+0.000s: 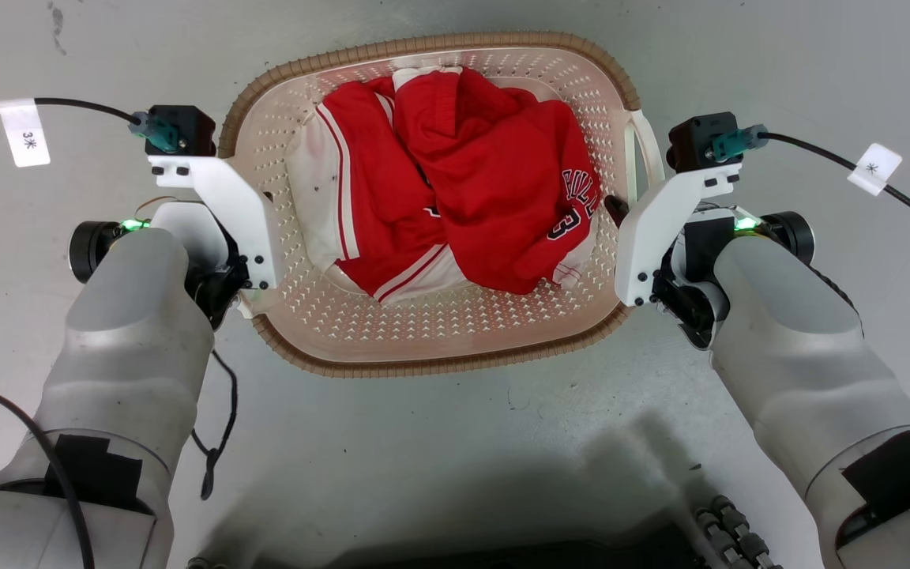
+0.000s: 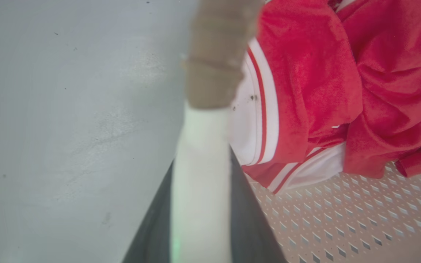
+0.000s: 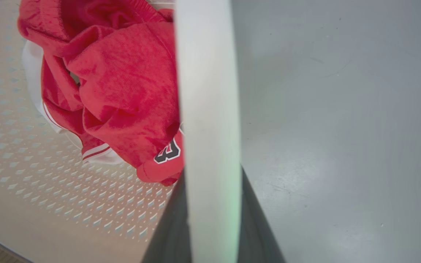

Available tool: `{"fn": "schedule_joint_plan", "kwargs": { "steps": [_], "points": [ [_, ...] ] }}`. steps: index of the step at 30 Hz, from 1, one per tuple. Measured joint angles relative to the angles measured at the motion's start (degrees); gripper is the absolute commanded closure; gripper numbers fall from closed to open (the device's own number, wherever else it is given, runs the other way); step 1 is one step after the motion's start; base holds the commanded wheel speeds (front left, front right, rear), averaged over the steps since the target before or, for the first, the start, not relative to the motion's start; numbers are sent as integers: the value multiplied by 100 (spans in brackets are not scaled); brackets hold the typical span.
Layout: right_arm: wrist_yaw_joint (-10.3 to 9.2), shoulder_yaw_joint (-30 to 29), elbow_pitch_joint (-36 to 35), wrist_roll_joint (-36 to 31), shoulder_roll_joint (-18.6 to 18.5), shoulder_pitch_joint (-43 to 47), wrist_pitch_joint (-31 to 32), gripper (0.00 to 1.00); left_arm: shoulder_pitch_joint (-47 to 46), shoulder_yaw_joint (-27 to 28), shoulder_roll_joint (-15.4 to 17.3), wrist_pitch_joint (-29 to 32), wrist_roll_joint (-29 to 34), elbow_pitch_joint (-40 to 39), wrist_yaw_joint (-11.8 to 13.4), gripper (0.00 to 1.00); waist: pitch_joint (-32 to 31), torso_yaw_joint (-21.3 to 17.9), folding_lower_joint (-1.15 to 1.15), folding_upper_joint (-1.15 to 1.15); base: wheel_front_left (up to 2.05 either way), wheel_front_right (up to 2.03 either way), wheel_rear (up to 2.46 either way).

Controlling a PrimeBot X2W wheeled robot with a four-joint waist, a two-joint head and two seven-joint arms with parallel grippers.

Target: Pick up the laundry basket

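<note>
Left gripper [image 2: 201, 171]: two dark fingers pressed against either side of the laundry basket's [image 1: 423, 332] white left handle [image 2: 199, 138].
Right gripper [image 3: 212, 175]: closed the same way on the right handle [image 3: 207, 91].
Laundry basket: between the grippers, grey floor [image 1: 455, 442] beneath.
Red clothes [image 1: 486, 182]: heaped toward its far rim.

The cream-white perforated plastic laundry basket [image 1: 455, 320] has smooth, faintly glossy walls punched with small holes. Its brown rim [image 1: 423, 368] is moulded plastic with a ribbed, woven-look texture, and its white side handle [image 2: 199, 175] is plain smooth plastic. The red and white cloth garments [image 1: 494, 174] look soft, matt and finely textured, lying in creased folds. The grey floor [image 1: 439, 450] is smooth, with a dull sheen and faint scuffs. The pale grey arm shells [image 1: 131, 316] are matt plastic. A white cable tag [image 1: 24, 133] looks papery.
</note>
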Motion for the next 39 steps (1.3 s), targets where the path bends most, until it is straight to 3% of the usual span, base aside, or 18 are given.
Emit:
{"fn": "schedule_joint_plan", "kwargs": {
  "steps": [8, 16, 26, 39],
  "points": [
    [-3, 248, 67, 237, -19, -5, 20, 100, 1, -199, -8, 123, -114, 18, 21, 100, -84, -13, 1, 0, 0, 0, 0],
    [-11, 483, 118, 601, -48, 170, 548, 100, 74, -441, -76, 626, -212, 77, 24, 100, -524, 41, 1, 0, 0, 0, 0],
    [-27, 581, 264, 1009, -65, 547, 1733, 100, 407, -592, -229, 1802, -512, 121, 32, 100, -1484, 136, 1, 0, 0, 0, 0],
    [-26, 535, 331, 1251, -134, 1058, 2895, 100, 961, -712, -350, 2607, -859, 133, 32, 100, -3046, 235, 0, 0, 0, 0, 0]
  ]
}}
